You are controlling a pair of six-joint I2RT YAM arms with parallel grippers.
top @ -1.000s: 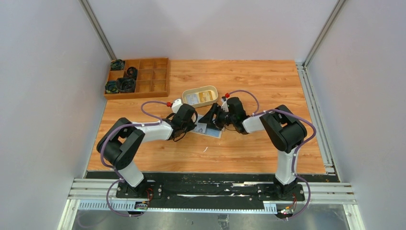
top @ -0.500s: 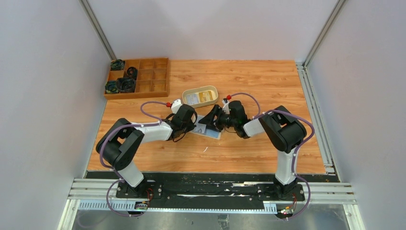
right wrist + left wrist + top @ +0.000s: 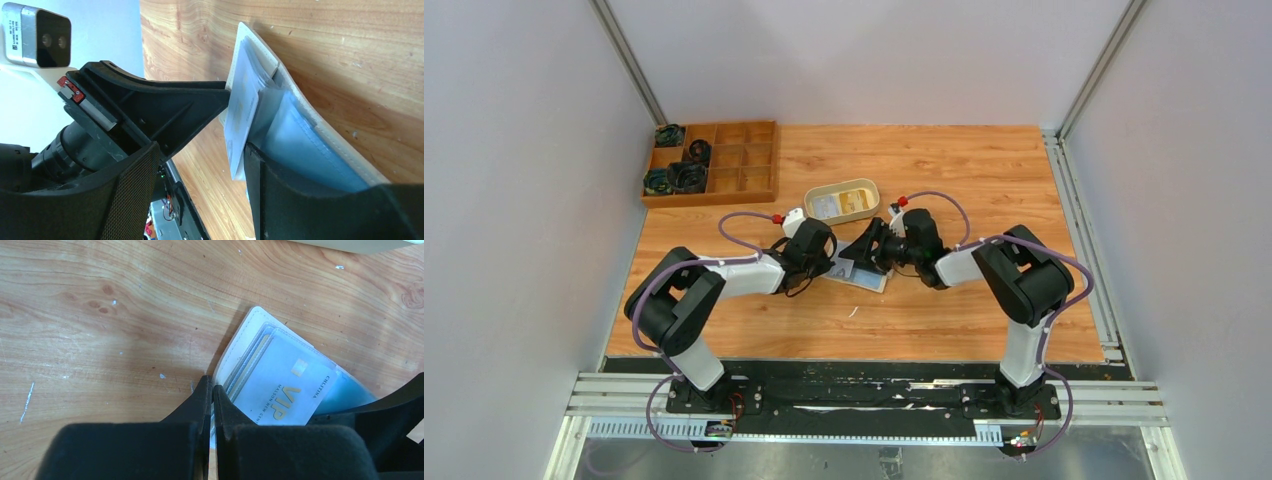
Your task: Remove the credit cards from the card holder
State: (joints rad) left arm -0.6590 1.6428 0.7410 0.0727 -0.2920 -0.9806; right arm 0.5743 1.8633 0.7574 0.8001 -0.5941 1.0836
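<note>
Right tool (image 3: 200, 147) has risen slightly, spread around credit cards (image 3: 280, 390); left tool (image 3: 212, 390) pinches card holder (image 3: 241, 337).

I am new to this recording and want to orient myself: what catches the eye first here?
Both arms meet mid-table over the open card holder, the left jaws shut on its edge. A pale-blue VIP card sticks out of it between the open right jaws.

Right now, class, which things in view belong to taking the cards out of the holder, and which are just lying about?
Job: beige bifold card holder; pale-blue plastic VIP card; left claw; right claw; oval beige tray, perhaps.
Lying about: wooden compartment box with black parts.
</note>
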